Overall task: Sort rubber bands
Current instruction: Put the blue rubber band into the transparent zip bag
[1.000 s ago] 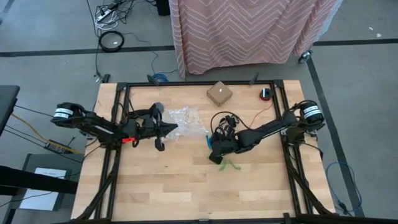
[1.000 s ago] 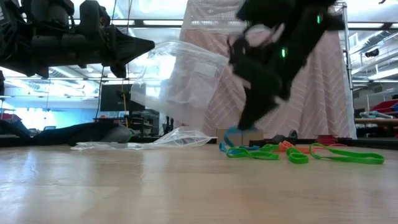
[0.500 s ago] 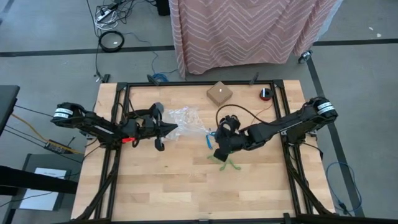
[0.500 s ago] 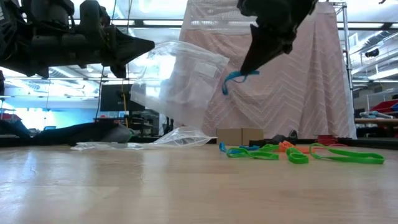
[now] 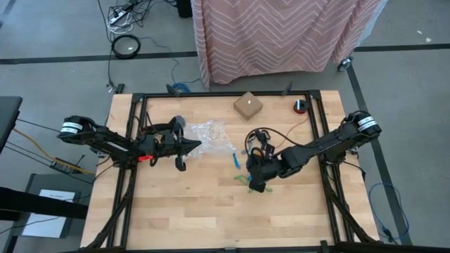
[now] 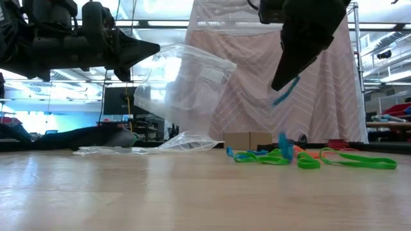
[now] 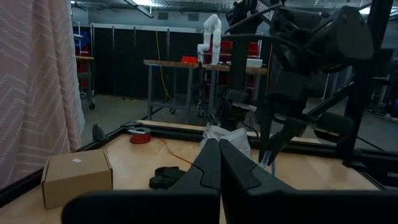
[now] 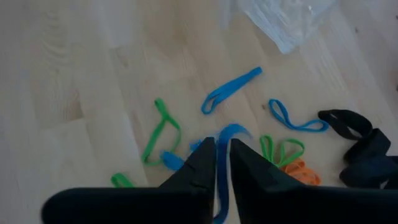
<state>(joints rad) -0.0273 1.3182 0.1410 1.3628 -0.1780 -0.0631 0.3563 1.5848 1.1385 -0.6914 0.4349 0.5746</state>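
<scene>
Above the middle of the table, the right gripper (image 6: pixel 282 80) hangs over the scattered rubber bands (image 8: pixel 231 98), its fingers drawn almost together with only a narrow slit between them; a blue band (image 6: pixel 284 91) dangles at the fingertips, and in the right wrist view a blue band (image 8: pixel 227 138) runs up between them, though whether it is truly pinched or already slipping free cannot be told. Most of the loops, green (image 6: pixel 357 160), blue and orange, lie loose on the wood below it, near a dark tangle (image 8: pixel 356 134). To the left, the left gripper (image 5: pixel 191 145) is closed tight on the edge of a clear zip bag (image 6: pixel 186 83), holding it up off the table with its mouth toward the other arm; a second bag (image 6: pixel 148 146) lies flat behind. The step in hand looks like letting the blue bands go over the pile. The next move would call for going back down to the pile and closing the fingers on a band again.
</scene>
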